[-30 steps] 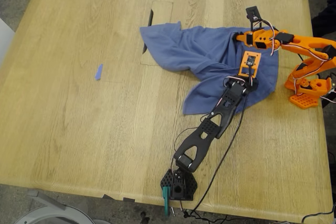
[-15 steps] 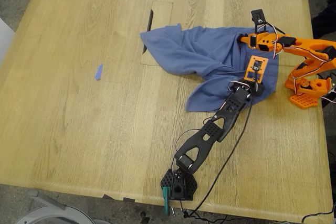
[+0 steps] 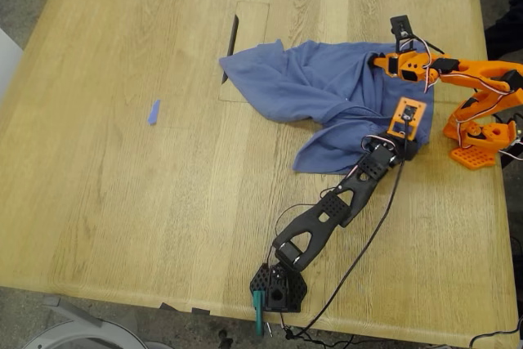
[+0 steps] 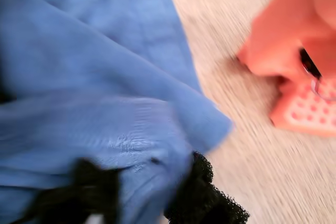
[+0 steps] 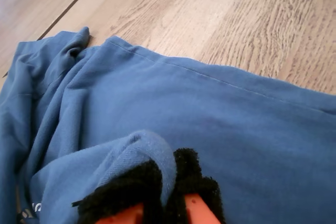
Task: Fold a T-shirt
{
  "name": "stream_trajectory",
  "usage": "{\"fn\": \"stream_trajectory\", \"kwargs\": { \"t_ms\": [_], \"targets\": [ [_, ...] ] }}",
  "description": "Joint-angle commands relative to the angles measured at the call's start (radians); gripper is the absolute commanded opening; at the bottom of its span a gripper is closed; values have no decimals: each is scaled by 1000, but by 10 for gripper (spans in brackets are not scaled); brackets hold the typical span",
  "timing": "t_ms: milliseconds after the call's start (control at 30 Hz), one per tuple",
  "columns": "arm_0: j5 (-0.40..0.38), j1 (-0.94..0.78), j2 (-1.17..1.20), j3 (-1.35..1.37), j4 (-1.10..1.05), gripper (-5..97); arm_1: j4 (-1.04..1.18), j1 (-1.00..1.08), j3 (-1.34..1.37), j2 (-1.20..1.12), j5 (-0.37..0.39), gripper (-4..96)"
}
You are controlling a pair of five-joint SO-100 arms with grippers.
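The slate-blue T-shirt [image 3: 319, 87] lies crumpled on the wooden table at the exterior view's right; it also shows in the first wrist view [image 4: 94, 66] and the second wrist view [image 5: 220, 114]. My first gripper [image 3: 406, 145], on the black arm, is shut on the shirt's near right edge; its black pads [image 4: 205, 198] pinch blue cloth. My second gripper [image 3: 378, 61], on the orange arm, is shut on a ribbed fold at the shirt's far right; its pads [image 5: 194, 177] hold that fold. The printed figures are mostly hidden.
A tiny blue scrap [image 3: 154, 112] lies at the exterior view's left. A rectangular cutout with a dark slot [image 3: 233, 38] sits beside the shirt's far left corner. The orange arm's base [image 3: 478, 146] stands near the right table edge, close to my first gripper [image 4: 304, 108]. The black base [image 3: 278, 288] stands at the front edge.
My first gripper has moved toward the exterior view's right and a little nearer, dragging the shirt's lower flap with it. My second gripper shifted slightly right, still holding its fold.
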Motion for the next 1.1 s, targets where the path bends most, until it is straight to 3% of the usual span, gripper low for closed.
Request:
{"fn": "stream_trajectory", "kwargs": {
  "t_ms": [0,367,733,1067],
  "targets": [
    [31,31,46,-14,-15,329,-11,3,2,35,-6,-2],
    [109,12,52,2,35,617,-8,-5,34,58,-6,-2],
    [333,-61,-66,0,18,657,29,-37,17,86,-8,-2],
    [442,-175,-133,-32,100,650,83,-35,20,155,-8,-2]
  ]
}}
